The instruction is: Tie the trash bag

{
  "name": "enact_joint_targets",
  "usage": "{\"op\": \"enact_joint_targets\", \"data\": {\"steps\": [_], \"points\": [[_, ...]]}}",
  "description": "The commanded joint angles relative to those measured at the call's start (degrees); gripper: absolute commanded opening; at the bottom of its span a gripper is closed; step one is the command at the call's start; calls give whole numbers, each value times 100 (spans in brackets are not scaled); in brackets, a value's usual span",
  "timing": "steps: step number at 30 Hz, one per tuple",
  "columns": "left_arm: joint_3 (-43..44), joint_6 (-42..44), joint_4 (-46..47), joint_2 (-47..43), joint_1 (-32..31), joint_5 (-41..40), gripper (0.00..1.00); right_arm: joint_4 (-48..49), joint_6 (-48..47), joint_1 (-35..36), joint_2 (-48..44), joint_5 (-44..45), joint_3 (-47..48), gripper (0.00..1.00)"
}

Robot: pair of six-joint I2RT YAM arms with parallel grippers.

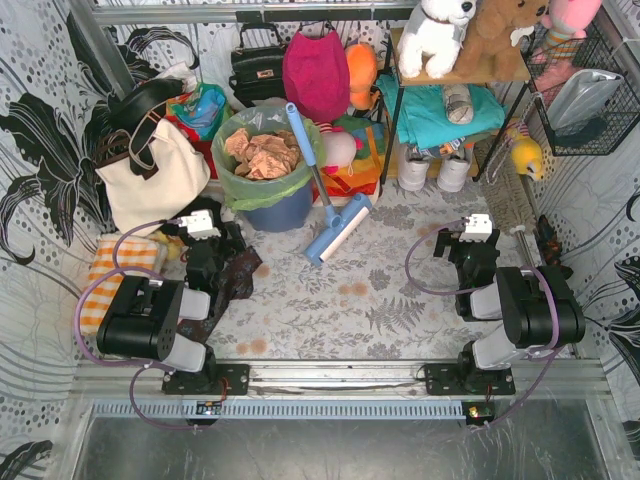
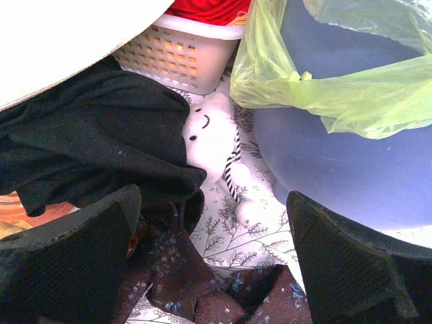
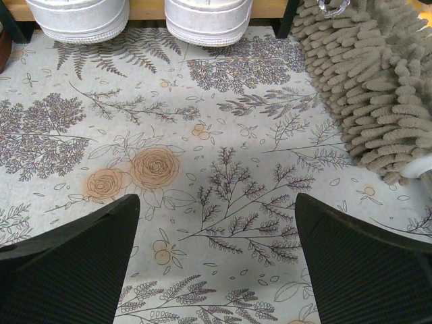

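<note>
Parking both arms low at the near edge, task not started by the look of it. Left gripper (image 1: 205, 235) is sitting fully spread, nothing between its pads, and right gripper (image 1: 472, 240) is doing the same, wide open over bare cloth. The trash bag (image 1: 240, 190) is standing just ahead and slightly right of the left pincer and well off to the front-left of the right one; it's lining the blue-grey bin (image 1: 280, 212) with its mouth folded out over the rim, which is why the crumpled brown paper (image 1: 262, 152) is showing on top. We're reading that as: the rim has to be peeled off the bin before any knot. A blue squeegee (image 1: 335, 230) is leaning its handle across the bin's right rim, between the two pincers, likely in our way. Close to the left pincer we're seeing a black cloth (image 2: 88, 148) on its left, a small white plush (image 2: 212, 131) dead ahead and a dark floral rag (image 2: 175, 270) underneath. The surface is a pale floral tablecloth (image 3: 223, 135), flat, a few orange flowers. Ahead of the right pincer, white sneakers (image 3: 81, 17) are sitting under a shelf and a shaggy beige mop head is lying to its right. Clutter is crowding the back wall, including a cream tote (image 1: 155, 175) left of the bin.
</note>
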Motion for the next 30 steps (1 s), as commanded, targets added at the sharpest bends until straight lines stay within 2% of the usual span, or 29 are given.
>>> {"op": "enact_joint_targets", "data": {"steps": [1, 18, 22, 30], "points": [[85, 71, 251, 6, 47, 83, 98, 89, 85, -9, 19, 27, 107, 97], [79, 64, 249, 2, 46, 90, 98, 79, 99, -9, 19, 17, 110, 97], [78, 64, 240, 2, 52, 90, 98, 148, 321, -9, 19, 600, 67, 97], [86, 64, 243, 6, 47, 90, 98, 141, 330, -9, 19, 613, 77, 97]]}}
